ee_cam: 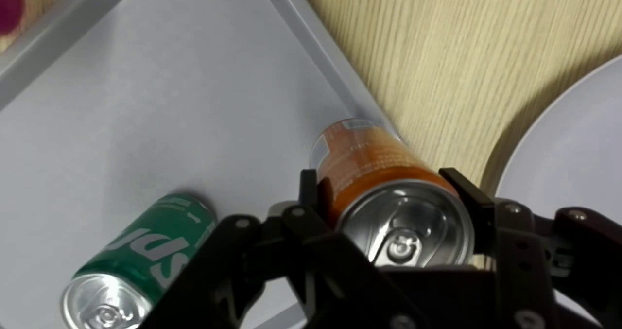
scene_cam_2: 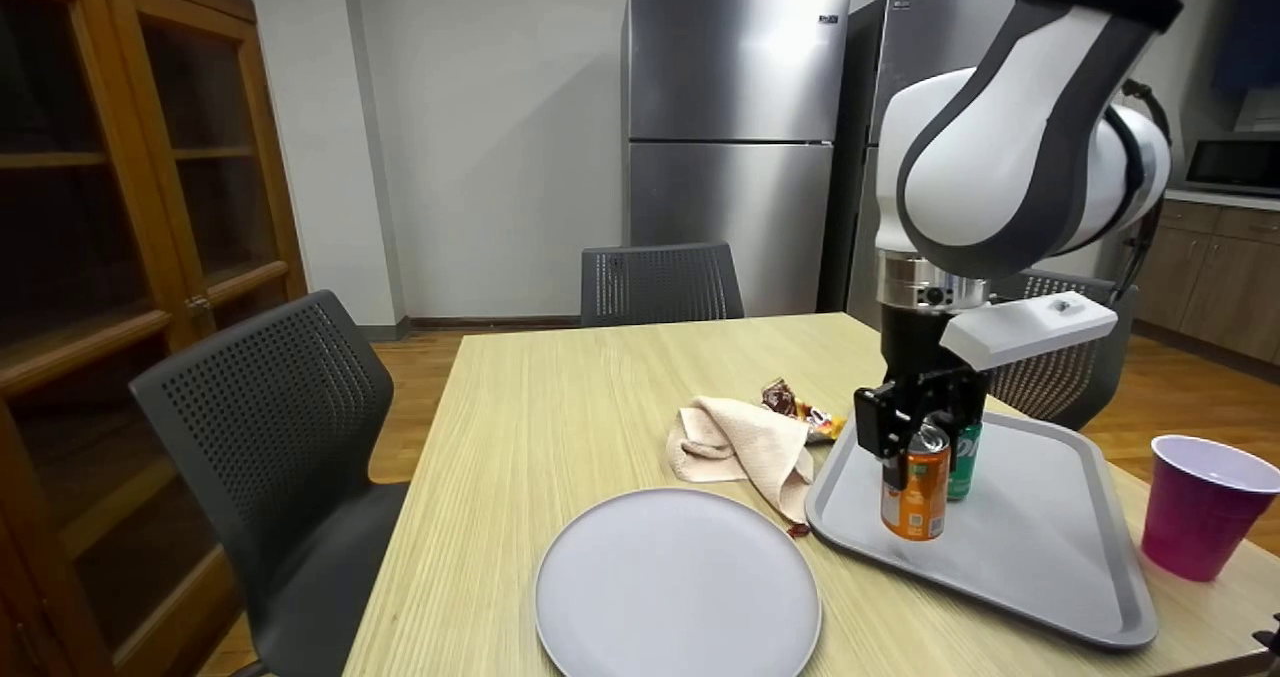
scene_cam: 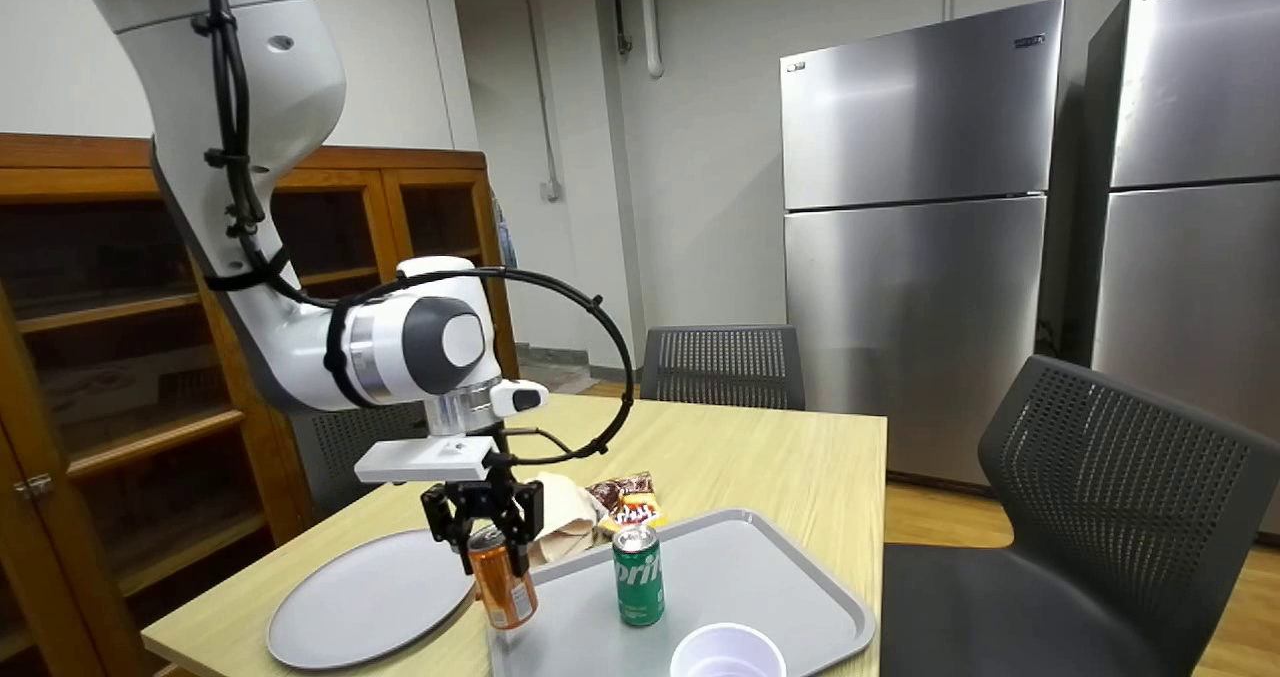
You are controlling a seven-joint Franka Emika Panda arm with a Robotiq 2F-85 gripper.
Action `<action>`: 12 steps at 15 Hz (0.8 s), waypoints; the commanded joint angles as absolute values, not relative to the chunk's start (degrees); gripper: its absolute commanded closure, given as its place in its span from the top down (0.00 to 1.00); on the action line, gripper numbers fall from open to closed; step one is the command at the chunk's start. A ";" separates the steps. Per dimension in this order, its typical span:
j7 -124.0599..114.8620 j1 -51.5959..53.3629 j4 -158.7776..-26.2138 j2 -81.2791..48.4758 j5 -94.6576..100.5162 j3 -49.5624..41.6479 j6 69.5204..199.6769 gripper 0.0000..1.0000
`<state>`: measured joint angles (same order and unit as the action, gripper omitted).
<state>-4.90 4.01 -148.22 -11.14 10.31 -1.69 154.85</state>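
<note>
The claw (ee_cam: 381, 178) grips an orange soda can (scene_cam_2: 914, 505) near the tray's edge (ee_cam: 320, 42); open room separates the Sprite can (scene_cam: 638, 579).

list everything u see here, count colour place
Wooden table: one, pale, centre
Rectangular tray: one, grey, on table
Metal drink can: one, orange, between jaws
Metal Sprite can: one, green, on tray
Round plate: one, grey, beside tray
Plastic cup: one, magenta, beside tray
Crumpled cloth: one, beige, on table
Snack packaging: count unclear, multicoloured, beside cloth
Perforated chairs: three, dark grey, around table
Steel refrigerators: two, silver, behind table
Wooden cabinet: one, brown, picture left
Microwave: one, black, background right
Robot arm: one, white, over table
Jaws: two, black, gripping drink can
</note>
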 commanded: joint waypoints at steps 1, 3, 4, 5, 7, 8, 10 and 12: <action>-2.59 1.60 -149.33 -9.05 10.01 -2.83 154.85 0.38; -2.11 0.54 -149.52 -8.98 9.95 -3.68 154.91 0.38; -2.08 0.20 -149.54 -9.00 10.03 -4.03 154.85 0.38; -1.90 -0.22 -149.51 -9.28 9.80 -4.27 154.91 0.38; -1.62 -1.05 -149.70 -9.66 9.39 -4.77 155.12 0.38; -1.42 -1.50 -149.94 -9.81 9.18 -4.93 155.30 0.38; -1.44 -2.08 -150.36 -10.01 9.03 -5.24 155.35 0.38; -1.44 -2.65 -150.79 -10.27 8.93 -5.56 155.54 0.38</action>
<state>-3.41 -1.45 -149.42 -11.32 10.19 -5.40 154.85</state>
